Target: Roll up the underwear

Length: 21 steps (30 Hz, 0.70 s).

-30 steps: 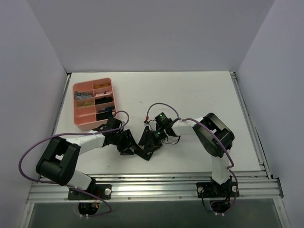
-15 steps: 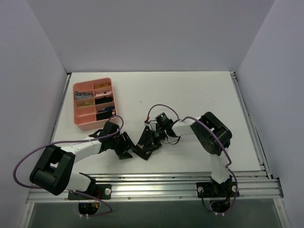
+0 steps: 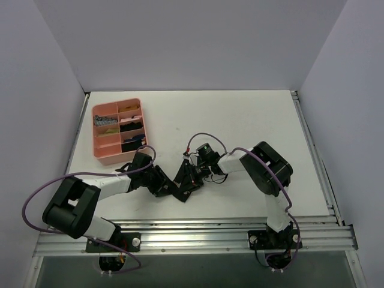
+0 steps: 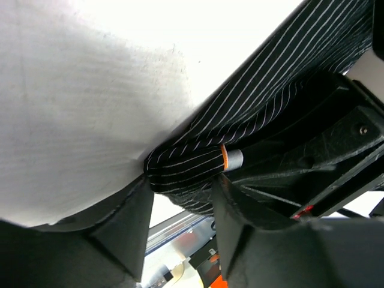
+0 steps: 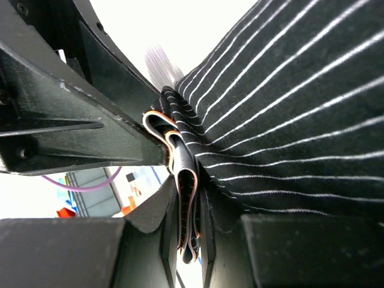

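Underwear [image 4: 282, 72], pinstriped black, left end effector [image 4: 180, 195] closing on rolled end, right end effector [image 5: 189, 207] clamped on banded edge

Bright, even overhead view, faint soft shadows, wrist views with blown-out white table [image 4: 228, 30] (foreground soft)

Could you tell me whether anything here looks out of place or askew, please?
Nothing looks spilled or damaged. The one untidy spot: the orange-edged band of the underwear is bunched into wavy folds in the right gripper, not flat.
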{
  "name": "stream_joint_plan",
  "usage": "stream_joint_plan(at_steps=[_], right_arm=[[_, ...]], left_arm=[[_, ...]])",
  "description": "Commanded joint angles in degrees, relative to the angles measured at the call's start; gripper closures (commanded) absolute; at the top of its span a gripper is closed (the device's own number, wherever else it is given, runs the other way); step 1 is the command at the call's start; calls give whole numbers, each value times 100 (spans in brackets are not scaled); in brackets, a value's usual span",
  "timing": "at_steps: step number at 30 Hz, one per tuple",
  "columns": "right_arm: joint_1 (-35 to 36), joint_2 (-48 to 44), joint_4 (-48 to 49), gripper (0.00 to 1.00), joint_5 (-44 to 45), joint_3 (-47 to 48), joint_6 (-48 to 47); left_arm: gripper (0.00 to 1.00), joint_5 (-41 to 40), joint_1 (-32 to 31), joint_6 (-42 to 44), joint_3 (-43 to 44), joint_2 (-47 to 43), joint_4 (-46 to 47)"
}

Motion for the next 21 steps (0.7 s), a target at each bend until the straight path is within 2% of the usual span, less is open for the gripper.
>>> stream_joint_plan(at_steps=[1, 6, 10, 14, 21], right_arm=[[18, 198, 111, 100, 441, -168, 93], [27, 154, 279, 98, 344, -160, 252], [18, -91, -211, 79, 519, -98, -55], [9, -311, -1065, 71, 906, 218, -644], [9, -601, -1742, 68, 1258, 377, -1127]], left_arm=[[50, -700, -72, 30, -170, 354, 20], [64, -770, -151, -23, -170, 407, 170], [84, -893, -169, 83, 41, 434, -233], [95, -1016, -186, 293, 269, 399, -647], [98, -1113, -230, 443, 586, 398, -1087]])
